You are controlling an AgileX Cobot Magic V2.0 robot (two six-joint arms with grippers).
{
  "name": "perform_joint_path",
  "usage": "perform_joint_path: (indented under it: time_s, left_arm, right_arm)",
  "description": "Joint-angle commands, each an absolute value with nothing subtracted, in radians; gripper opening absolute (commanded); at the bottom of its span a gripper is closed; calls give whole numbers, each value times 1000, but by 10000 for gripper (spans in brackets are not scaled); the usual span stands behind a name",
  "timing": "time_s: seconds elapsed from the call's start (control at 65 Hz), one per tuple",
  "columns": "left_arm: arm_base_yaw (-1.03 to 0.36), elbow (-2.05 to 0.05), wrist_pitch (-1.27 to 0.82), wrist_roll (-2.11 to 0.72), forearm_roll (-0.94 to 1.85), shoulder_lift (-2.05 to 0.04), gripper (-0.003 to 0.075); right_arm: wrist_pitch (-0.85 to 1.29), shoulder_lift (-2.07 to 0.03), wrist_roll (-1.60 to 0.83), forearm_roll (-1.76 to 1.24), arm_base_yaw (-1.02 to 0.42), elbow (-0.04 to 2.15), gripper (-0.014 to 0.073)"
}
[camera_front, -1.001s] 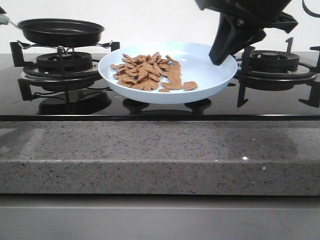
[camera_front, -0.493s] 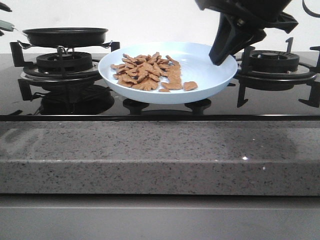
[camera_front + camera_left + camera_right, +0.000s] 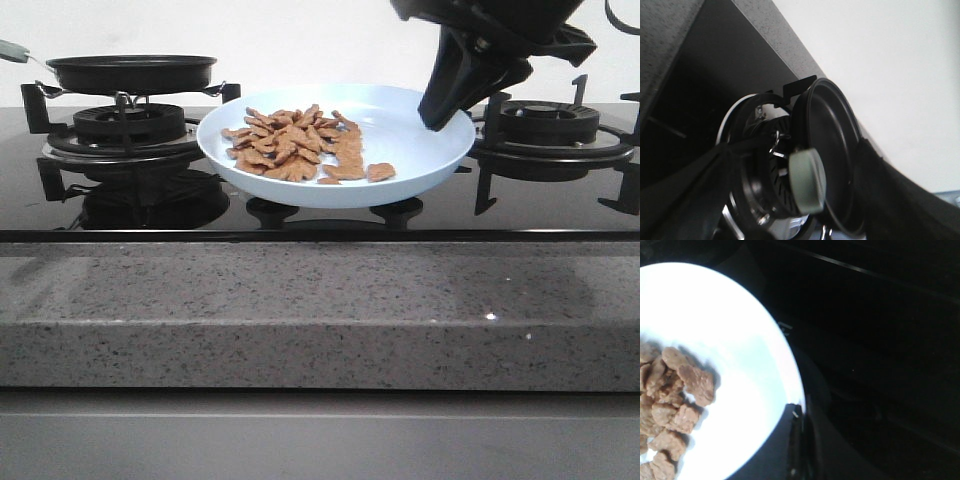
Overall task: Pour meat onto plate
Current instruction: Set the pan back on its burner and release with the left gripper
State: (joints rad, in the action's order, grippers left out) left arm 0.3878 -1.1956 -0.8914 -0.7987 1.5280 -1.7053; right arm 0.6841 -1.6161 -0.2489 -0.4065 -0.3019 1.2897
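Observation:
The plate [image 3: 420,150] is a pale blue-white dish held just above the black stove top between the two burners. The meat [image 3: 295,145] lies heaped in its left half, in small reddish-brown pieces. My right gripper [image 3: 440,115] comes down from above and is shut on the plate's right rim. In the right wrist view the fingers [image 3: 799,430] pinch that rim of the plate [image 3: 740,340], with meat [image 3: 675,395] beside them. My left gripper [image 3: 801,165] is open, its fingers wide on either side of the pan's grey-green handle end [image 3: 809,185] and not touching it.
The black frying pan [image 3: 130,72] sits level on the left burner [image 3: 128,125], its handle [image 3: 12,48] pointing left. The right burner [image 3: 548,125] and its grate stand just behind my right gripper. A speckled stone counter edge [image 3: 320,310] runs along the front.
The pan came down from a tilted, lifted pose onto the left burner. My left gripper pulled back to the left, out of the front view. The plate and right gripper stayed still.

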Motion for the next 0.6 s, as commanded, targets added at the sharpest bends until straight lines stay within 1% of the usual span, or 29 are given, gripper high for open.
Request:
perform_joint_path:
  time_s: [0.0,0.154,0.262,0.446,0.585]
  left_arm:
    - [402,-1230,-939,-771,1483,-1597,496]
    - [396,-1230,-907,-745,1347,-1458,495]
    - [361,-1230,-880,-710,1169,-1340,494]
    - [228,-1230,-797,-480,711,-1176,494]
    - [118,-1217,-786,-324,462,-1080,494]
  right_arm:
    - [650,-1566,-259,-415,-301,1309,-114]
    - [650,-1566,-259,-415,-301,1309,-114]
    - [650,-1566,-259,-415,-301,1309,-114]
    - [650,-1566,-259,-415,-301,1309,-114]
    - [650,-1566,-259,-415,-301,1309,-114]
